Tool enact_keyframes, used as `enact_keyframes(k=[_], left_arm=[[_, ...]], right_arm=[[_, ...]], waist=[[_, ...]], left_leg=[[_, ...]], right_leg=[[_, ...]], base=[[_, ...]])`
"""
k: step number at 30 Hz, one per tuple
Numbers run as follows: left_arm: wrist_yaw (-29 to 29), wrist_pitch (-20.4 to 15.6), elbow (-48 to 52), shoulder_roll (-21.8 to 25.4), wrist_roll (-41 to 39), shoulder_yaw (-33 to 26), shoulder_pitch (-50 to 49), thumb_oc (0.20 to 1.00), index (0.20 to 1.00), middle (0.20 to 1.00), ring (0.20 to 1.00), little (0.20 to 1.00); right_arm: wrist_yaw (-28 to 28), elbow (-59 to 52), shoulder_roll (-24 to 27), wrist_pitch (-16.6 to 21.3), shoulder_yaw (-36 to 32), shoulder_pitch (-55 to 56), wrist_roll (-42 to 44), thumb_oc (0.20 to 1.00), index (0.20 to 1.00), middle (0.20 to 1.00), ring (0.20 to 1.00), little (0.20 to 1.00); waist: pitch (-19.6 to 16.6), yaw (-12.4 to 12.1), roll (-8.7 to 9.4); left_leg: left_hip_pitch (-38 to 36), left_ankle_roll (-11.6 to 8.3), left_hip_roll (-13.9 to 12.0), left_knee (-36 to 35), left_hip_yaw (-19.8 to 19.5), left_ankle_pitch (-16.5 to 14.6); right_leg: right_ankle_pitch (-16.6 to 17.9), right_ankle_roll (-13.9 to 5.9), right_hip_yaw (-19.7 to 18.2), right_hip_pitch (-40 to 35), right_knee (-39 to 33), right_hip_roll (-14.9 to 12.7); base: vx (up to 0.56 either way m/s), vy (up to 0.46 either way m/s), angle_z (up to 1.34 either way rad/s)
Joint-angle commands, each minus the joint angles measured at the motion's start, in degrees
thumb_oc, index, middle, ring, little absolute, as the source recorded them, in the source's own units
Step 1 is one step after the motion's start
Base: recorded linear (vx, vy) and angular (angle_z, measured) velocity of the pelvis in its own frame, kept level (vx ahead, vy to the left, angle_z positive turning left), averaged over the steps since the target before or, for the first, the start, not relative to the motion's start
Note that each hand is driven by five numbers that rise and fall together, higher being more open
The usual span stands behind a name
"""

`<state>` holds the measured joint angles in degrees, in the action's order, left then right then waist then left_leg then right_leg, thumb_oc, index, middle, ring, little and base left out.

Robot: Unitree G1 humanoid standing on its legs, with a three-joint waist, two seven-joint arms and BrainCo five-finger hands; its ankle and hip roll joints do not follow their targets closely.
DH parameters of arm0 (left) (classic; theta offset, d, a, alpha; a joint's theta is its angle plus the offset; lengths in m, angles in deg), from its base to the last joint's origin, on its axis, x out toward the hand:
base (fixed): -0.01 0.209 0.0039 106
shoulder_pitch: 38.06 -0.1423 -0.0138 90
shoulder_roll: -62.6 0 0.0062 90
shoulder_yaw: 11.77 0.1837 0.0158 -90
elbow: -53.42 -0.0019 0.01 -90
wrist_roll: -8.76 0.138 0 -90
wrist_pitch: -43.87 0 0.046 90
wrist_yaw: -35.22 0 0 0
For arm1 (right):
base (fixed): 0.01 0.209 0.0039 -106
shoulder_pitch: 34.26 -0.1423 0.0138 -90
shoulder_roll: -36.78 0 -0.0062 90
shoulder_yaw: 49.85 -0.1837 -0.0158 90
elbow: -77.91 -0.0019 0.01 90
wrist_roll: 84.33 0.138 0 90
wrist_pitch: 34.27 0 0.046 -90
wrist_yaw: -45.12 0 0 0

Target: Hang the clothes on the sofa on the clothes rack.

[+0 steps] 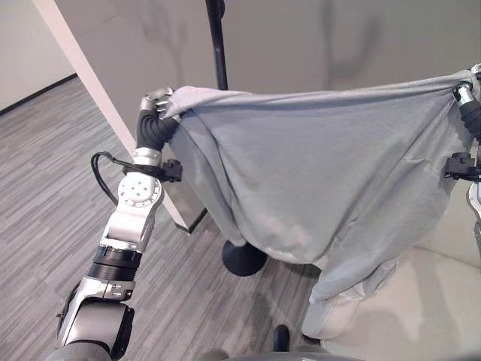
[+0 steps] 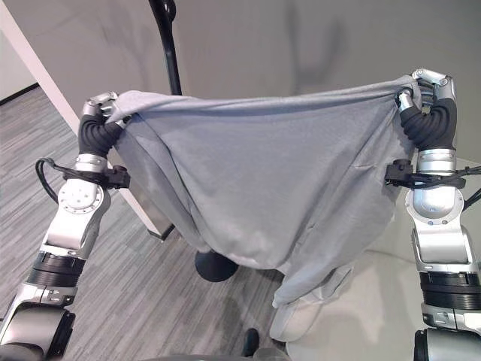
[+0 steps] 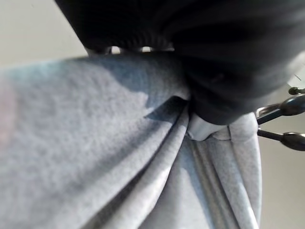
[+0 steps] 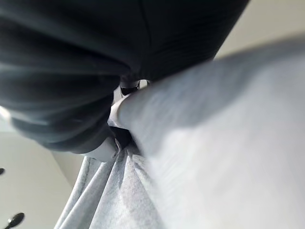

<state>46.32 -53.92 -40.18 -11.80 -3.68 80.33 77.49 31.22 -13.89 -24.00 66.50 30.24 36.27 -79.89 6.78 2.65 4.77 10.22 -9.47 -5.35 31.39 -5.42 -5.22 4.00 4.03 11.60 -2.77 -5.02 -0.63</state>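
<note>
Grey wood-look floor [image 1: 45,150], plain pale wall behind, white sofa [image 2: 353,316] low on the robot's right. The grey garment [image 2: 255,180] is off the sofa & stretched wide in the air betw. both raised hands, top edge pulled near-level, body sagging in the middle, one sleeve or tail hanging down toward the sofa edge. Left hand [image 1: 156,99] has fingers curled over one bunched corner of the cloth; right hand [image 2: 427,81] is clenched on the opposite corner; wrist views show fabric gathered tight under each dark cover, tho finger detail there is poor, so grip depth is prob. but not certainly full. The clothes rack [image 1: 218,45], a black pole on a round base [image 1: 242,257], stands behind the cloth, nearer the left hand than the right. Garment's long axis runs left-right, across the pole, so next move likely needs lifting & carrying fwd over the rack top, left side leading.
</note>
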Motion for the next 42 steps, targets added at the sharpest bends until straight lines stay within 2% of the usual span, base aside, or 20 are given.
enact_keyframes(k=[1, 3, 4, 6, 12, 20, 24, 27, 28, 31, 34, 39, 42], left_arm=[[2.3, -3.1, 2.2, 4.0, -1.3, -2.7, 1.2, 0.200, 0.200, 0.200, 0.200, 0.200], [2.4, -3.4, 3.0, 4.3, -1.7, -3.2, 0.8, 0.200, 0.200, 0.200, 0.200, 0.200], [2.7, -3.4, 4.1, 4.5, -1.4, -4.9, -1.2, 0.200, 0.200, 0.200, 0.200, 0.200], [2.3, -3.4, 5.8, 5.1, -0.6, -6.4, -3.4, 0.200, 0.200, 0.200, 0.200, 0.200], [1.5, -3.6, 8.3, 5.9, -0.1, -10.3, -7.7, 0.200, 0.200, 0.200, 0.200, 0.200], [3.0, -4.3, 8.7, 6.7, 0.0, -15.1, -10.8, 0.200, 0.200, 0.200, 0.200, 0.200], [3.9, -4.4, 6.9, 8.9, 0.4, -14.7, -8.8, 0.200, 0.200, 0.200, 0.200, 0.200], [5.1, -4.5, 3.6, 11.3, -0.6, -12.8, -5.2, 0.200, 0.200, 0.200, 0.200, 0.200], [5.2, -4.8, 3.1, 11.5, -0.6, -12.6, -4.7, 0.200, 0.200, 0.200, 0.200, 0.200], [8.5, -4.1, -5.3, 17.1, 0.1, -7.6, 4.6, 0.200, 0.200, 0.200, 0.200, 0.200], [9.9, -3.9, -11.4, 19.9, -1.3, -3.2, 11.7, 0.200, 0.200, 0.200, 0.200, 0.200], [11.5, -2.9, -21.1, 22.7, -2.9, 5.3, 23.3, 0.200, 0.200, 0.200, 0.200, 0.200], [11.6, -1.7, -28.6, 22.3, -2.8, 11.4, 29.8, 0.200, 0.200, 0.200, 0.200, 0.200]], right_arm=[[-2.2, -1.3, 3.0, 2.6, -3.8, -2.3, 2.9, 0.200, 0.200, 0.200, 0.200, 0.200], [-2.7, -0.6, 3.5, 2.7, -3.9, -2.1, 2.5, 0.200, 0.200, 0.200, 0.200, 0.200], [-1.7, -1.3, 2.5, 2.3, -5.1, -0.1, 1.7, 0.200, 0.200, 0.200, 0.200, 0.200], [-1.0, -2.0, 1.3, 2.0, -6.2, 1.8, 1.0, 0.200, 0.200, 0.200, 0.200, 0.200], [2.2, -4.1, -0.6, 1.8, -7.0, 5.1, 0.4, 0.200, 0.200, 0.200, 0.200, 0.200], [4.5, -6.4, -1.8, 2.4, -6.6, 4.9, 0.8, 0.200, 0.200, 0.200, 0.200, 0.200], [4.0, -5.8, -0.9, 2.4, -4.8, 2.4, 0.9, 0.200, 0.200, 0.200, 0.200, 0.200], [2.9, -4.4, -0.3, 2.5, -2.3, -1.4, 1.7, 0.200, 0.200, 0.200, 0.200, 0.200], [2.8, -4.1, -0.2, 2.6, -2.1, -1.9, 1.7, 0.200, 0.200, 0.200, 0.200, 0.200], [-0.3, 0.6, 1.6, 2.5, 2.6, -9.2, 4.1, 0.200, 0.200, 0.200, 0.200, 0.200], [-2.3, 5.2, 4.4, 1.6, 6.7, -14.5, 4.2, 0.200, 0.200, 0.200, 0.200, 0.200], [-5.5, 15.5, 8.9, -1.7, 16.7, -25.1, 2.2, 0.200, 0.200, 0.200, 0.200, 0.200], [-6.5, 24.6, 9.5, -3.4, 23.8, -33.1, 2.9, 0.200, 0.200, 0.200, 0.200, 0.200]], waist=[[-2.7, -1.1, 1.12], [-2.8, -2.2, -0.19], [-3.8, -2.2, -0.91], [-5.8, -2.1, -1.55], [-6.4, -3.3, -1.08], [-6.9, -4.6, -0.54], [-7.1, -4.7, -0.57], [-7.6, -4.7, -0.93], [-7.3, -4.7, -0.83], [-7.7, -4.3, -1.29], [-7.8, -3.8, -1.50], [-7.6, -3.2, -1.55], [-7.2, -2.8, -1.47]], left_leg=[[-6.8, 4.32, 0.9, -16.7, 4.1, -0.6], [-6.7, 3.80, 0.2, -27.6, 2.6, 3.8], [-8.8, 3.30, 0.5, -32.2, 2.0, 4.7], [-11.8, 3.24, 1.1, -36.0, 3.5, 5.8], [-13.8, 4.27, 2.1, -36.4, 5.8, 4.5], [-14.6, 5.04, 2.8, -36.4, 6.4, 3.3], [-14.7, 5.08, 2.9, -36.4, 6.5, 3.2], [-15.2, 4.98, 2.9, -36.4, 6.7, 2.5], [-14.9, 5.04, 3.0, -36.4, 6.7, 3.1], [-15.2, 4.83, 2.9, -36.4, 6.8, 2.4], [-15.3, 4.81, 2.8, -36.4, 6.9, 2.4], [-15.2, 4.62, 2.6, -36.4, 7.4, 2.5], [-15.0, 4.55, 2.5, -36.4, 7.5, 2.7]], right_leg=[[-1.1, -11.90, -1.6, 0.1, 0.0, -5.1], [-2.1, -12.31, -2.1, -0.4, 0.0, -4.7], [-2.4, -12.66, -2.4, -1.1, 0.0, -4.7], [-1.9, -13.13, -2.3, -1.3, 0.0, -5.8], [-1.5, -14.08, -2.8, -1.7, 0.0, -8.1], [-1.3, -14.97, -2.4, -1.9, 0.0, -9.5], [-1.2, -15.25, -2.1, -1.9, 0.0, -9.8], [-1.6, -15.57, -1.9, -2.3, 0.0, -10.0], [-1.1, -15.49, -1.8, -2.0, 0.0, -10.1], [-1.3, -15.81, -1.8, -2.1, 0.0, -10.1], [-1.2, -16.02, -1.6, -1.9, 0.0, -10.1], [-0.8, -16.43, -1.6, -1.3, 0.0, -9.8], [-0.5, -16.49, -1.7, -0.8, 0.0, -9.7]], base=[[0.12, 0.099, -0.13], [0.14, 0.128, -0.19], [0.19, 0.191, -0.43], [0.16, 0.192, -0.52], [0.07, 0.099, -0.16], [0.05, 0.045, 0.05], [0.03, 0.021, -0.06], [0.04, 0.011, -0.05], [-0.01, 0.022, 0.03], [0.05, 0.015, 0.04], [0.04, 0.022, 0.07], [0.01, 0.011, 0.02], [-0.01, 0.004, 0.00]])
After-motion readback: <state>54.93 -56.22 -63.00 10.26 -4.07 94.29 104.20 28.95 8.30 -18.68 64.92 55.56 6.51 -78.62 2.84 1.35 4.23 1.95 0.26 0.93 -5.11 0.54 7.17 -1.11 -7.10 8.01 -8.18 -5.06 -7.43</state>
